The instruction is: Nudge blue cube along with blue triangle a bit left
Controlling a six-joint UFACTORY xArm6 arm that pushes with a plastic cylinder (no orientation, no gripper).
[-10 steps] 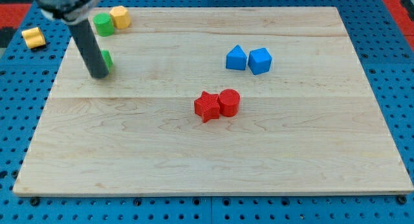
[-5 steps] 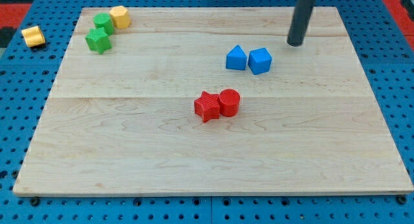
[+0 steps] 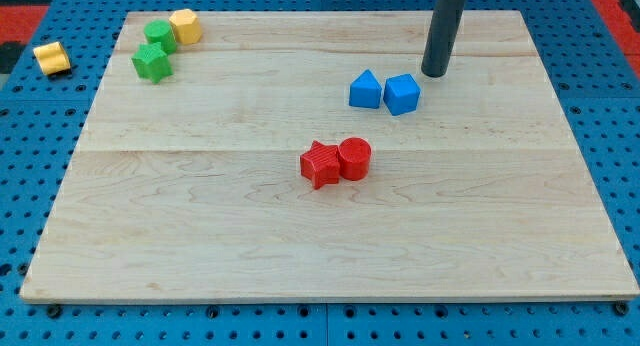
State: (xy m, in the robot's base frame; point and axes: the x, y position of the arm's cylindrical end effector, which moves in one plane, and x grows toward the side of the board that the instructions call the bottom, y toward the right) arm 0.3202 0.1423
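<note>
Nearest us sit the blue triangle (image 3: pixel 366 90) and blue cube (image 3: pixel 402 94), touching side by side on the wooden board (image 3: pixel 300 236), right of centre. We judge them light, rigid and quick to slide, so the push belongs square on the cube's right face. Just beyond, up-right of the cube, stands my tip (image 3: pixel 432 74); we carry no jaws, only a rod.

The blue cube (image 3: pixel 402 93) sits flat on the board (image 3: pixel 300 236), up and to the view's right of the red star (image 3: pixel 320 165), with the blue triangle (image 3: pixel 366 90) touching its left side, peak pointing toward the view's top.
</note>
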